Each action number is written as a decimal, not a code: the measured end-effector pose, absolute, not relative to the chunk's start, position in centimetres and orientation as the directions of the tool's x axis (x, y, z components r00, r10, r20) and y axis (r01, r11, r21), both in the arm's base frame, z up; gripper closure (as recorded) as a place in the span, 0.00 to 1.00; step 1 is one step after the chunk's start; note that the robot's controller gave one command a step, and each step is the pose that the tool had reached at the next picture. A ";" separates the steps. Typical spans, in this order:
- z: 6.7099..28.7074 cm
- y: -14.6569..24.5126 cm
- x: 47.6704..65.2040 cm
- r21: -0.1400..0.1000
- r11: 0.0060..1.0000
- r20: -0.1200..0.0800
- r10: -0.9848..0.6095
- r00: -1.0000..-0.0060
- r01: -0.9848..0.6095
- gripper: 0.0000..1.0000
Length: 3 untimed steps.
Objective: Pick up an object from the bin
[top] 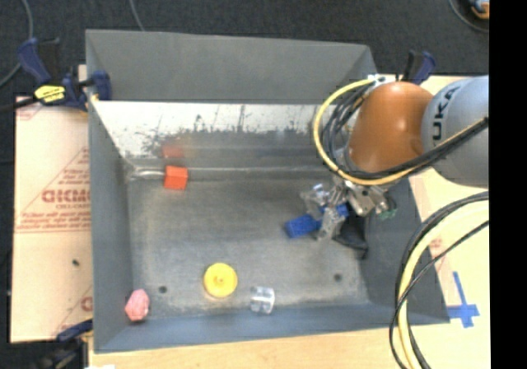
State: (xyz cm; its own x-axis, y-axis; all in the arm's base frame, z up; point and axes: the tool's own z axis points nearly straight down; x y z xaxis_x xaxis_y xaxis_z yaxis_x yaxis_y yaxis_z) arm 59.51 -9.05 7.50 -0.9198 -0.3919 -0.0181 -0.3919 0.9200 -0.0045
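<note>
One camera looks down into the grey bin [239,227] from above, slightly obliquely, fairly near.

Light is falling from above, moderately bright and fairly even. The back wall of the bin [247,116] is catching the most light and is mirroring the orange block [175,177] as a faint smear. The floor is reading mid-grey, with only slight shadows. The orange cover [383,128] is showing a soft sheen.

orange block [175,177] sits far left by the bin's [230,71] back wall; yellow disc [220,280] and clear cup [262,299] near the front; pink lump [137,304] front-left corner.
</note>
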 end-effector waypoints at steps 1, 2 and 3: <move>7.5 -10.1 59.4 -0.007 0.887 -0.016 -0.462 -0.887 -0.462 1.00; 7.7 -10.1 59.2 -0.003 0.883 -0.012 -0.469 -0.883 -0.469 1.00; 9.5 -9.9 59.0 0.001 0.893 -0.007 -0.450 -0.893 -0.450 1.00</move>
State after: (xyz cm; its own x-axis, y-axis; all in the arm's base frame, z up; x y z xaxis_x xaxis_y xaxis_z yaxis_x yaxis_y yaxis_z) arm 59.04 -9.92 9.45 -0.8931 -0.4498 -0.0073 -0.4498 0.8931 0.0008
